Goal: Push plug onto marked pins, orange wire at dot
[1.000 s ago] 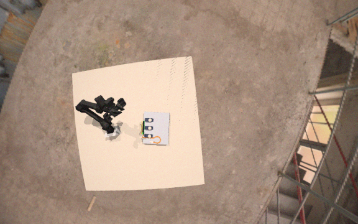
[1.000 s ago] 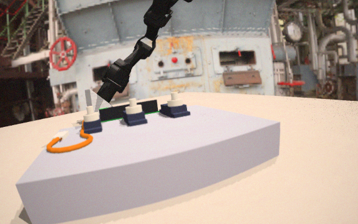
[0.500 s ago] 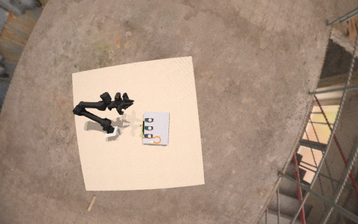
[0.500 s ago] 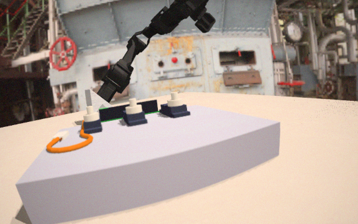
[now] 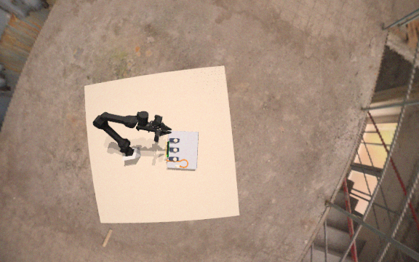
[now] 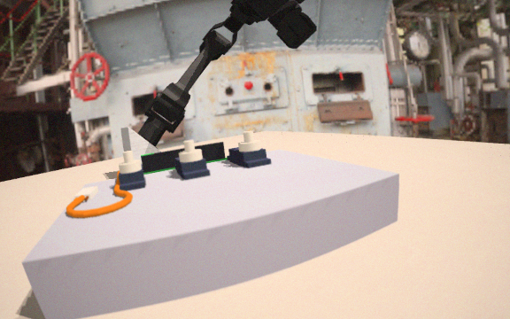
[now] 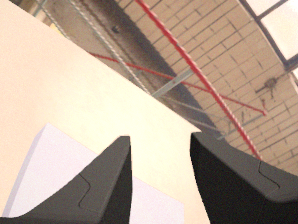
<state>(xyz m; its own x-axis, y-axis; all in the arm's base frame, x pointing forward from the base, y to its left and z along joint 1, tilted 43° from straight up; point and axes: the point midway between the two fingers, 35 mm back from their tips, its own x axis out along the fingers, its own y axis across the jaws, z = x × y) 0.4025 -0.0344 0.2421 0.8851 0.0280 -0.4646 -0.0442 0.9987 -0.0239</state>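
Observation:
My gripper [image 5: 169,130] [image 7: 160,144] is partly open, with nothing between its fingers; it hangs above the far-left corner region of the holder in the overhead view and is out of frame in the exterior view. The pale plug [image 5: 177,166] [image 6: 88,191] lies on top of the light-grey holder [image 5: 191,145] [image 6: 237,239] [image 7: 65,160], near one end. Its orange lead [image 6: 97,213] curves in a loop from the nearest servo motor [image 5: 174,159] [image 6: 132,179]. A black strip with a green edge [image 5: 168,149] [image 6: 162,163] runs along the holder's side. Pins, coloured band and dot are too small to tell.
Two more dark blue servos with white hubs, a middle one [image 5: 174,150] [image 6: 192,165] and an end one [image 5: 174,140] [image 6: 249,155], stand on the holder. The arm's white base [image 5: 132,156] stands on the cream table [image 5: 195,196] [image 6: 459,213] beyond the strip side.

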